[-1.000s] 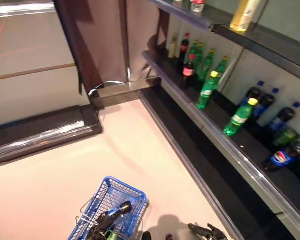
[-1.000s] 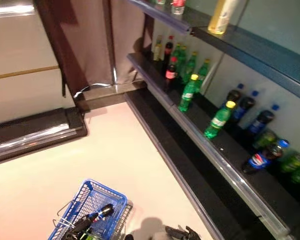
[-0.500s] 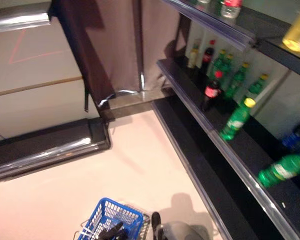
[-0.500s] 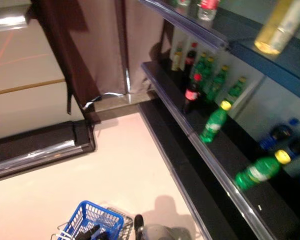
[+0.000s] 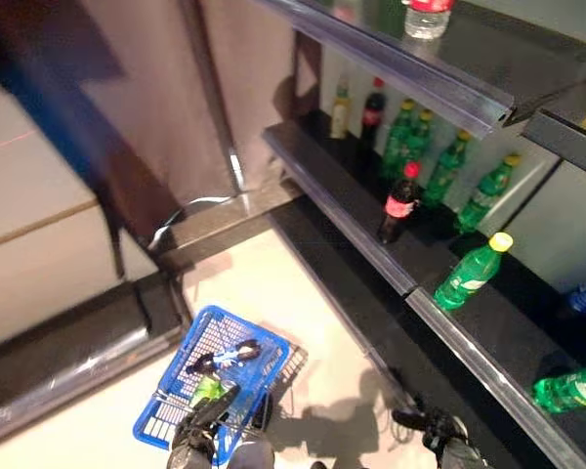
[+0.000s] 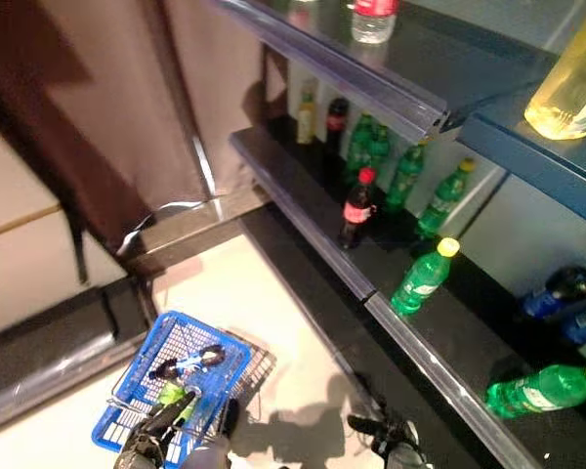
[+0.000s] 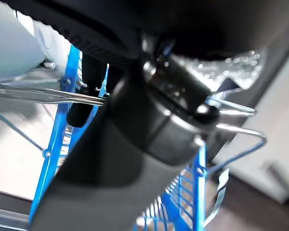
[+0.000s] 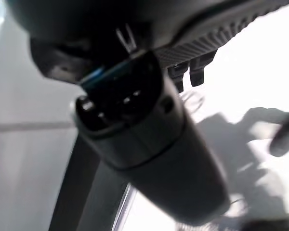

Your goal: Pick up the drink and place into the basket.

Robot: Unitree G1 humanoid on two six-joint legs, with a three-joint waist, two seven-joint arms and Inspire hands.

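So we're standing in front of the drinks shelf [image 5: 391,269] with the blue basket [image 5: 166,415] hanging off our left robot hand [image 5: 203,430], fingers hooked round its wire handle as far as we can judge, which makes sense since the other arm has to stay free for grabbing. There's already a dark bottle [image 5: 222,356] and something green [image 5: 207,391] lying in the basket, so part of the shopping looks done. The right robot hand [image 5: 425,425] is low by the foot of the shelf, holding nothing, fingers loosely spread. The likeliest next drink is the green bottle with the yellow cap [image 5: 472,273] standing near the shelf's front edge, or the dark one with the red cap [image 5: 398,202] standing just beyond it; both are well above that hand. The eye views give us the whole layout, while the left wrist view only shows blue mesh and wire handle up close, and the right wrist view shows just floor
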